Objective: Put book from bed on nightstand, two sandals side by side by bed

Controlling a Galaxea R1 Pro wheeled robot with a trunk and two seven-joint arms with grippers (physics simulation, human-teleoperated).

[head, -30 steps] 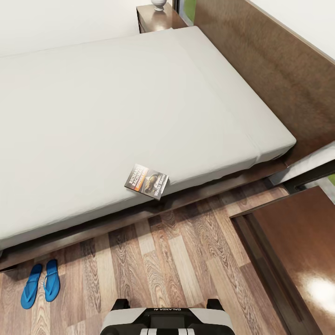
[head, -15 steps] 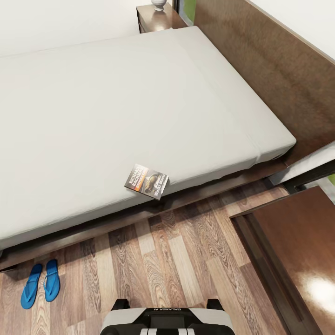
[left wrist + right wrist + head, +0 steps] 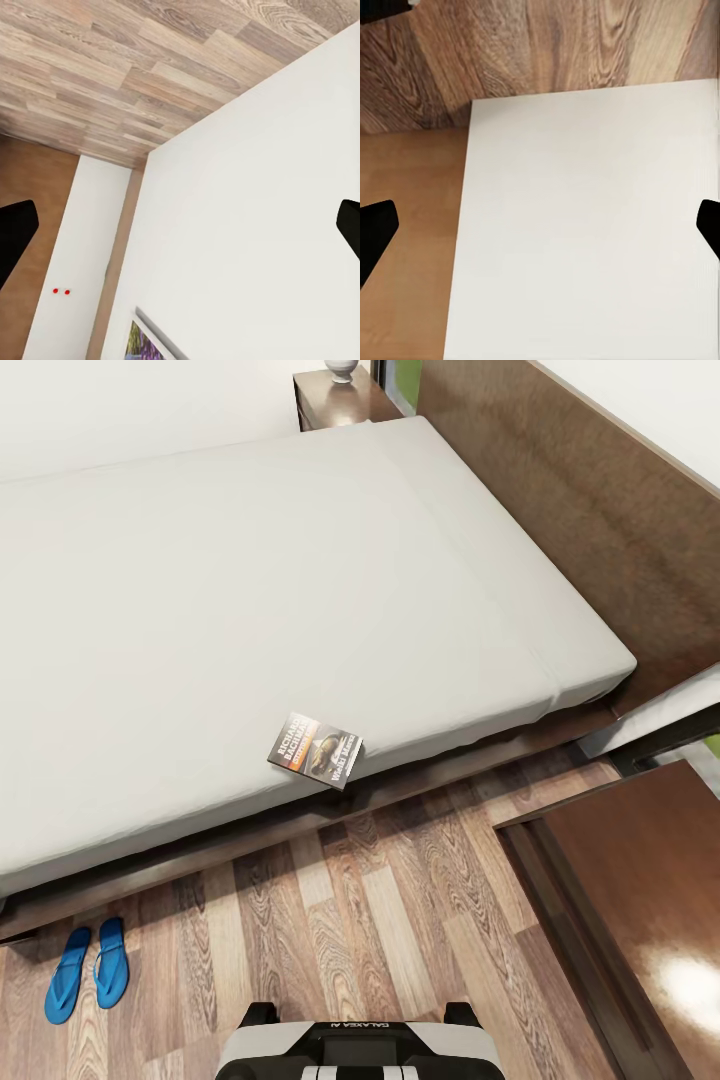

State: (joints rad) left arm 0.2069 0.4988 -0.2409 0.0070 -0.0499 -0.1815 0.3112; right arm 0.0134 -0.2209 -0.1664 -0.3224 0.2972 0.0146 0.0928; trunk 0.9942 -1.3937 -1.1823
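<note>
Two sandals (image 3: 86,969) side by side on floor (image 3: 380,920), book (image 3: 315,749) at bed (image 3: 250,610) edge; both hands (image 3: 180,232) (image 3: 540,232) spread, empty

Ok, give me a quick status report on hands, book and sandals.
Both hands wide open, holding nothing. Book flat at the mattress edge of the bed. Sandals side by side on the floor beside it. Nothing blocking the book.

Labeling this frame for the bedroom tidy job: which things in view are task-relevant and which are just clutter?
Task things:
book, at the mattress's near edge
bed
two sandals, side by side on the floor by the bed
near nightstand
far nightstand

Just there:
white vase on the far nightstand
wood floor
</note>
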